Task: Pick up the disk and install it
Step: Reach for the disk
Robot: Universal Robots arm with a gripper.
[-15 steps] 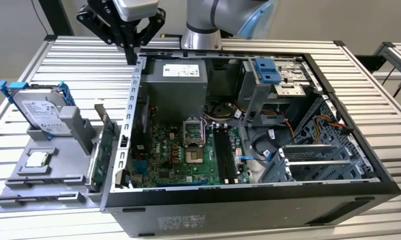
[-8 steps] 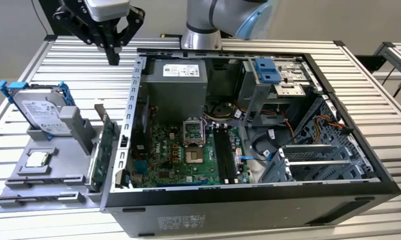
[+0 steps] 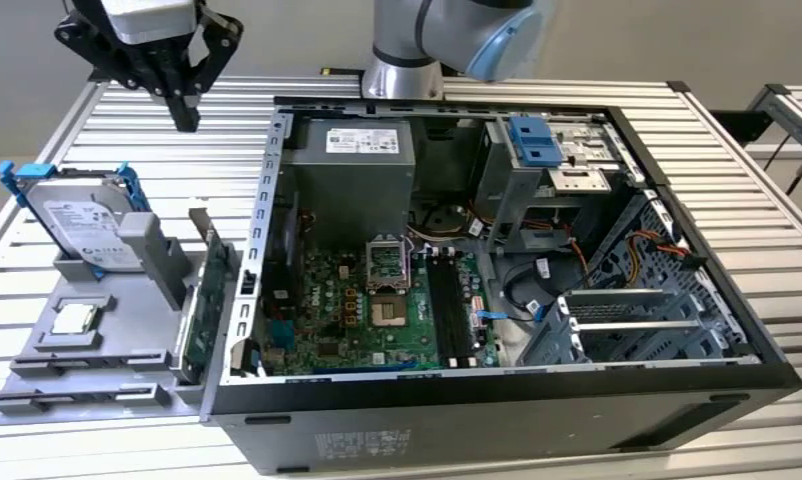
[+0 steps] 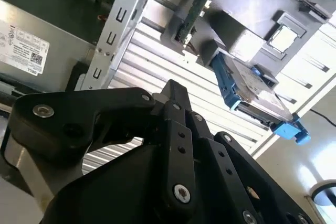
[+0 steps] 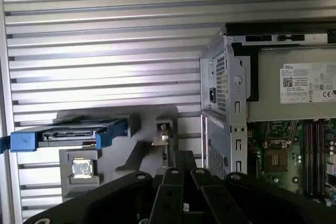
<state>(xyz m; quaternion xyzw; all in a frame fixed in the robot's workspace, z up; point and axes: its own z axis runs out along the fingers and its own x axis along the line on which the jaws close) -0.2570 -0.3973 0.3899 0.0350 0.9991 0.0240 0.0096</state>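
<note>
Hanging over the ribbed metal counter [image 3: 228,165] at the exterior view's left, the fingers [image 3: 185,110] are pointing straight down. They are looking pressed together, and nothing is sitting between them. The disk [image 3: 70,215] is standing on its edge, a little tilted, in a slot of the grey holder [image 3: 108,345] on the counter, well apart from the fingers, with its blue rails framing it. In both wrist views the disk [image 4: 262,98] [image 5: 68,135] is showing beyond the black linkage, and nothing is touching it. A small square chip [image 3: 74,318] is lying flat in the holder, near the disk. The open computer case [image 3: 508,410] is lying just beside the holder at the exterior view's right — its motherboard [image 3: 361,320] is facing up, and a blue latch [image 3: 535,140] is sitting on the drive bay at the far side.
</note>
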